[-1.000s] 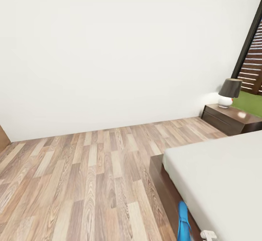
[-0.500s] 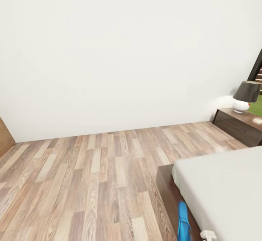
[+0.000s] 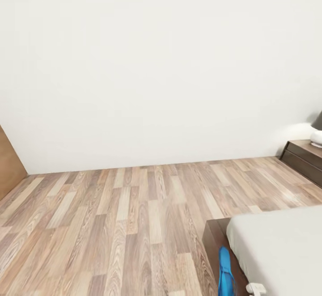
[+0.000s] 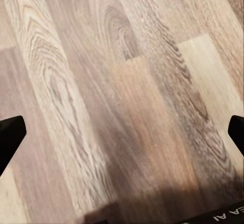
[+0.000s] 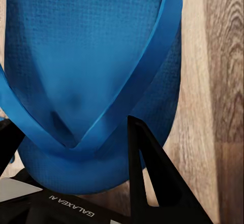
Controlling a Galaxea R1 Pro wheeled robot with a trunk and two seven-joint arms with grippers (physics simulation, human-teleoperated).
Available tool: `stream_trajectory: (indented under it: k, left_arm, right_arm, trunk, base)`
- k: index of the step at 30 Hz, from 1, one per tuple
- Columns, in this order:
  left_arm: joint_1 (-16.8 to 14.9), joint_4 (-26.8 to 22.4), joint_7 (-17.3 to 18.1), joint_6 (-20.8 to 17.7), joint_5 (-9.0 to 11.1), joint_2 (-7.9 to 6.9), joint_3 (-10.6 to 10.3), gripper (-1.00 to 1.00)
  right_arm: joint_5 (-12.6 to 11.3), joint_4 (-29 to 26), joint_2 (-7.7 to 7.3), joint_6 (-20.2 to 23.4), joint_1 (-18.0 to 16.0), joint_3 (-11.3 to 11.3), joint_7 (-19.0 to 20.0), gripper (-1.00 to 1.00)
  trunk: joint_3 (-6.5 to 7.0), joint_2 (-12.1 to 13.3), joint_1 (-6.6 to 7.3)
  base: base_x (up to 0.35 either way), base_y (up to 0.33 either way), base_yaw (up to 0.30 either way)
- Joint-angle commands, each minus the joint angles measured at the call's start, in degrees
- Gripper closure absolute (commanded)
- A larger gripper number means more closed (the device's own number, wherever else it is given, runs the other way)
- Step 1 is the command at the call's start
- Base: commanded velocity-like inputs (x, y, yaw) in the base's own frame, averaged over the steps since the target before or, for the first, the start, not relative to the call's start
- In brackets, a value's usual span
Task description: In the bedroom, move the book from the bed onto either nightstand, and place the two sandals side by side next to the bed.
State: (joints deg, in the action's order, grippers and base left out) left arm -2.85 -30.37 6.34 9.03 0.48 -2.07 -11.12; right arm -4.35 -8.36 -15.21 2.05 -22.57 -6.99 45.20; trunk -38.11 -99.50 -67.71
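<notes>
— Sandal status? The bright blue flip-flop sandal (image 5: pixel 91 82) hangs clenched in the right tool (image 5: pixel 71 148), one black finger (image 5: pixel 147 173) across its sole; the head view shows it low at the near right, beside the bed's dark wooden frame (image 3: pixel 213 242).

— What changed?

— The view has swung left: the dark brown nightstand (image 3: pixel 304 157) has slid to the far right edge, and a brown door (image 3: pixel 9 166) appeared at left. I judge it is turning away to place the sandal.

— Room?

— Wide bare plank floor (image 3: pixel 112 224) left of the pale mattress (image 3: pixel 281 251). The left tool (image 4: pixel 122 132) is spread, holding nothing.
</notes>
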Motion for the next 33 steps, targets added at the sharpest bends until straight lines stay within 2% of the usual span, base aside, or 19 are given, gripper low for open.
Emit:
stream_trajectory:
  k: [1, 21, 25, 33]
  left_arm:
    - [-0.05, 0.05, -0.01, 0.2, 0.05, -0.04, -0.22, -1.0]
    - [-0.05, 0.05, -0.01, 0.2, 0.05, -0.06, -0.22, -1.0]
    - [-0.05, 0.05, -0.01, 0.2, 0.05, -0.05, -0.22, -1.0]
    - [-0.06, 0.05, -0.01, 0.2, 0.05, -0.04, -0.22, -1.0]
  right_arm:
    - [-0.45, 0.01, -0.02, 0.23, -0.02, -0.13, 0.23, 1.0]
    - [-0.47, 0.01, -0.04, 0.23, -0.02, -0.13, 0.21, 1.0]
    - [-0.47, 0.01, -0.05, 0.23, -0.02, -0.13, 0.21, 1.0]
    - [-0.42, 0.01, -0.05, 0.23, -0.02, -0.13, 0.24, 1.0]
  trunk:
    - [-0.05, -0.02, -0.03]
    - [-0.05, -0.02, -0.03]
    - [-0.05, -0.02, -0.03]
    - [-0.05, -0.02, -0.03]
  base:
    - [0.273, 0.0, 0.285]
    - [0.041, 0.0, 0.287]
    - [0.254, 0.0, 0.24]
    - [0.327, 0.0, 0.028]
